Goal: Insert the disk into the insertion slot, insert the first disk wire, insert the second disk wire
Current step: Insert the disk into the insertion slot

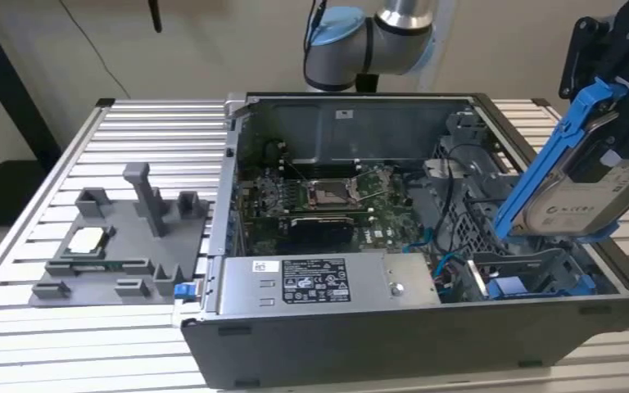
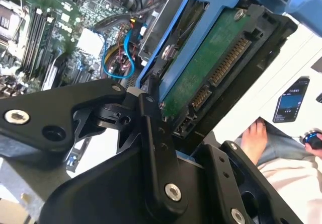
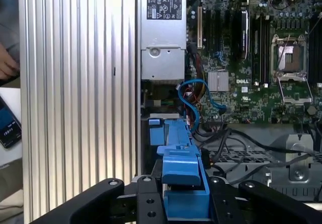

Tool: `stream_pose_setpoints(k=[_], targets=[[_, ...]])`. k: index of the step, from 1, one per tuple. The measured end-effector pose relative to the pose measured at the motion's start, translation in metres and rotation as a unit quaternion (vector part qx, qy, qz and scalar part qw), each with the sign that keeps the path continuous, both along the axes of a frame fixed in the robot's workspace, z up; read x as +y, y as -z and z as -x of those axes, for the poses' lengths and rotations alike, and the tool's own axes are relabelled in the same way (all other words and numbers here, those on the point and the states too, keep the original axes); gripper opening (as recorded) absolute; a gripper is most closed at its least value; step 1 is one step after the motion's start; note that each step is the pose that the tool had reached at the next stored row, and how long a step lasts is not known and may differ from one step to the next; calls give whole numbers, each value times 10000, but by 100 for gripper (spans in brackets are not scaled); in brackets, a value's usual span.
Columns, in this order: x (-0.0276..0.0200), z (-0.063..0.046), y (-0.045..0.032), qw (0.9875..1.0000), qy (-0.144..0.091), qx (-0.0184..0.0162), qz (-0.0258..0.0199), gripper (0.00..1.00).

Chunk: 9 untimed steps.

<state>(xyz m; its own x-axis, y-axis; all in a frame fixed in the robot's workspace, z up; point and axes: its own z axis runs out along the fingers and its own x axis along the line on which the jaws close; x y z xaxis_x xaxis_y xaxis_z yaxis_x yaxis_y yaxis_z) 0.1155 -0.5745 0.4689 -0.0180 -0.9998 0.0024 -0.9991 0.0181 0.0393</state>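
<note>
— Where do we find the disk [image 1: 579, 203]?

— We see it up in the air, tilted, over the end of the open computer case [image 1: 402, 344] at the exterior view's right. A blue bracket [image 1: 544, 164] frames it. Its lower edge hangs just above the insertion slot [image 1: 533, 274], not in it.

— And the pincer [image 1: 621, 135]?

— Clamped on the disk. In the first wrist view we see its black fingers [image 3: 146, 201] pressed to either side of the bracket. In the second wrist view the disk's green circuit board [image 2: 211, 68] faces us.

— What lies around it?

— Inside the case we make out the motherboard [image 1: 380, 213] with the processor socket [image 1: 328, 192], a looped blue cable [image 3: 193, 98], and the grey power-supply box [image 1: 326, 282] beside the slot. The case stands on the slatted bench [image 1: 30, 188], with a grey fixture [image 1: 118, 237] at the exterior view's left. A person's hand [image 2: 254, 136] rests near a phone [image 2: 292, 100].
</note>
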Motion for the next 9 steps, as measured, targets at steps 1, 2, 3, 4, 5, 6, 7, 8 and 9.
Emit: stream_pose_setpoints(k=[1,2,3,4,5,6,7,8,9], targets=[[0,-3,14,10000,0,0,0,33],[0,-6,30,10000,0,0,-1,33],[0,-10,46,10000,0,0,0,33],[-1,-14,65,10000,0,0,-1,33],[-2,-16,84,10000,1,0,-2,33],[-3,-19,101,10000,1,0,-2,33],[-5,-23,119,10000,0,0,-2,33],[-6,-25,138,10000,0,0,-3,33],[-7,-26,156,10000,1,0,-3,33]])
